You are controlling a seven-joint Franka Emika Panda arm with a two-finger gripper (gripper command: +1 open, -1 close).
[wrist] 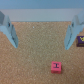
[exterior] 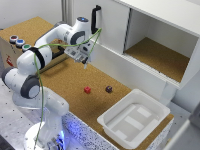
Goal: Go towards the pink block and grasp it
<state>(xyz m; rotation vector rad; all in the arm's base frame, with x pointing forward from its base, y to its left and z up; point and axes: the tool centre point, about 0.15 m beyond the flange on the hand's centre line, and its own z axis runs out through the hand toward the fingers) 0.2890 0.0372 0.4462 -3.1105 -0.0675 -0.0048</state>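
Observation:
The pink block (exterior: 87,90) is a tiny bright red-pink cube lying on the cork tabletop (exterior: 60,82). A dark maroon-brown cube (exterior: 109,89) of the same size sits a short way to the exterior view's right of it. My gripper (exterior: 84,61) hangs in the air above the cork, well apart from the pink block, which lies below it in the exterior view. In the wrist view the pink block (wrist: 56,65) shows on the cork between my two pale fingers (wrist: 10,30), which stand wide apart. The gripper (wrist: 42,44) is open and holds nothing.
A white plastic tray (exterior: 134,117) sits at the exterior view's right end of the cork. A white open cabinet (exterior: 160,50) with a cork floor stands behind. A box with coloured buttons (exterior: 17,42) is at the left. A green cable runs along the arm.

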